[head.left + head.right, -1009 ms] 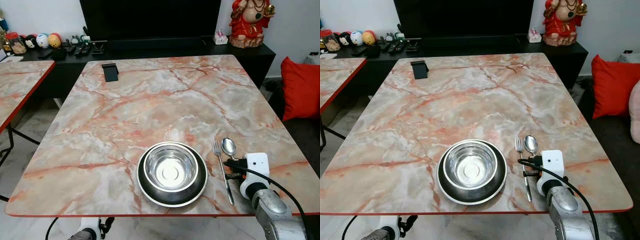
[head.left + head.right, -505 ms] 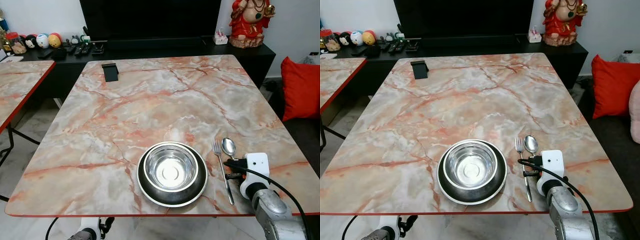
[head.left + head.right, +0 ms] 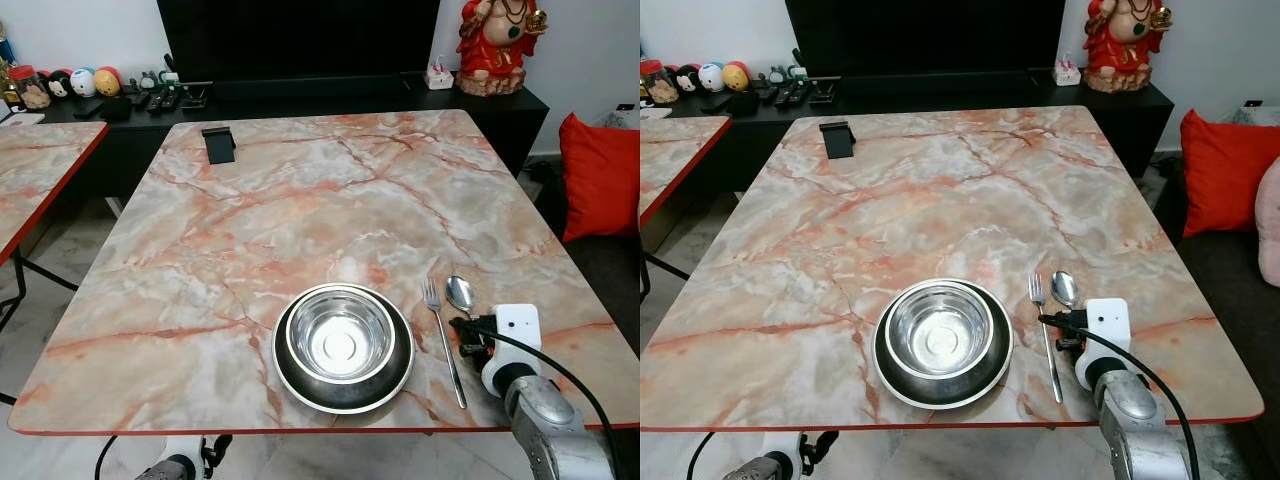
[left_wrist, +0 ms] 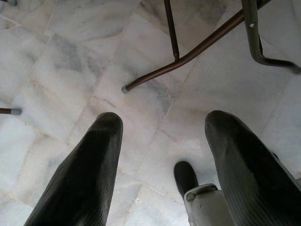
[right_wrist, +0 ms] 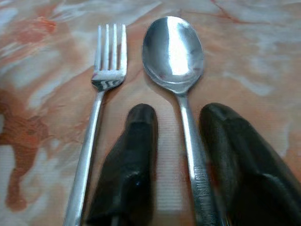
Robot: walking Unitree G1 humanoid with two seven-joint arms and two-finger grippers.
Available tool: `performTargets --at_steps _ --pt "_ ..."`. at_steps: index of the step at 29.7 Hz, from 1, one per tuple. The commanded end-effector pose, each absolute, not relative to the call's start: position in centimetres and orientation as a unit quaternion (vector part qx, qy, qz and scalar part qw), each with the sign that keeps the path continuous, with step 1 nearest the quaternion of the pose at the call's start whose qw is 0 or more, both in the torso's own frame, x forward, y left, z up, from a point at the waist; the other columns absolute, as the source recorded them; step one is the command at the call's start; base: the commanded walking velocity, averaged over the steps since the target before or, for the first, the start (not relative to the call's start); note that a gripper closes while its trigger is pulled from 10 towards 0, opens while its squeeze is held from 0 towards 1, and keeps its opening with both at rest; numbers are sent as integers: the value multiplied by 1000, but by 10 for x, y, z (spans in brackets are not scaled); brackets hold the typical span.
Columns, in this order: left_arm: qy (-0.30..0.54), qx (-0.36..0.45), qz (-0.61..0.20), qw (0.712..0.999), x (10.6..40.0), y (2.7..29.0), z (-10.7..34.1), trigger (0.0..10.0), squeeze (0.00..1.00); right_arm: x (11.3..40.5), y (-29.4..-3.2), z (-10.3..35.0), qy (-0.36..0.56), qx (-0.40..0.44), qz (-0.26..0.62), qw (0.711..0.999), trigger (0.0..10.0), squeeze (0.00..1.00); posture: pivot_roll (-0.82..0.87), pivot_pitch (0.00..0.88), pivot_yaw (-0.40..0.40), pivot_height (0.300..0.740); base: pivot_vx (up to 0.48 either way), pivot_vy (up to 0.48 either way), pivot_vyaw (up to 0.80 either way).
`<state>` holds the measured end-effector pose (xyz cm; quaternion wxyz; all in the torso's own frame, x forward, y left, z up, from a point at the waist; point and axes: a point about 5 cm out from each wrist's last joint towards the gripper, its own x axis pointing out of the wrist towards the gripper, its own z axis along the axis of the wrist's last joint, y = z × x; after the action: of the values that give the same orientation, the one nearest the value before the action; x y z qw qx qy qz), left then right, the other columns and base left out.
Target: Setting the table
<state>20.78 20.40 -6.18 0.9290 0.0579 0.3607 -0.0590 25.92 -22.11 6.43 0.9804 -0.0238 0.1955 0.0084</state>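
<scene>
At the near edge of the marble table (image 3: pixel 330 190), the right gripper (image 5: pixel 176 155) lies low over the top, its two black fingers (image 5: pixel 129 160) parted narrowly with the spoon (image 5: pixel 176 61) handle running between them; the pictures do not settle whether they press on it. The fork (image 5: pixel 101 94) lies just beside the spoon, parallel to it, tines pointing away from the robot. Left of the fork sits a steel bowl (image 3: pixel 341 335) inside a dark plate (image 3: pixel 344 385), close to the front edge. The right arm's white wrist block (image 3: pixel 515 335) and a black cable (image 3: pixel 560 375) cross the table's near right corner.

The left gripper (image 4: pixel 162 155) hangs below the table with its fingers spread wide and holding nothing, over a pale tiled floor (image 4: pixel 70 61) with thin metal legs (image 4: pixel 197 47) nearby.

Beyond the bowl the marble runs open up to a small black stand (image 3: pixel 218 143) near the far left corner. A second marble table (image 3: pixel 40 170) with a red rim stands to the left, with a gap of floor between. To the right is a red cushion (image 3: pixel 598 178). Behind the table a black cabinet (image 3: pixel 300 95) carries remotes (image 3: pixel 175 97), small round toys (image 3: pixel 85 80), and a red figurine (image 3: pixel 493 45), with a dark screen (image 3: pixel 300 35) above.
</scene>
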Motion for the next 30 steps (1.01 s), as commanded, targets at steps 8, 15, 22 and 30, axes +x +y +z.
performTargets --at_steps 8,15,22,30 --pt "368 62 -61 926 205 206 -63 10000 0 255 -217 55 222 -14 15 975 10000 729 -32 0 47 740 0 0 0" --pt "368 63 -61 926 205 206 -63 10000 0 259 -216 61 203 -16 15 979 10000 0 -32 0 47 740 0 0 0" --pt "368 62 -62 926 206 206 -63 10000 0 267 -215 78 157 9 14 987 10000 0 -34 0 48 740 0 0 0" --pt "368 62 -62 926 207 205 -63 10000 0 271 -215 85 146 11 18 989 10000 0 -34 0 47 740 0 0 0"
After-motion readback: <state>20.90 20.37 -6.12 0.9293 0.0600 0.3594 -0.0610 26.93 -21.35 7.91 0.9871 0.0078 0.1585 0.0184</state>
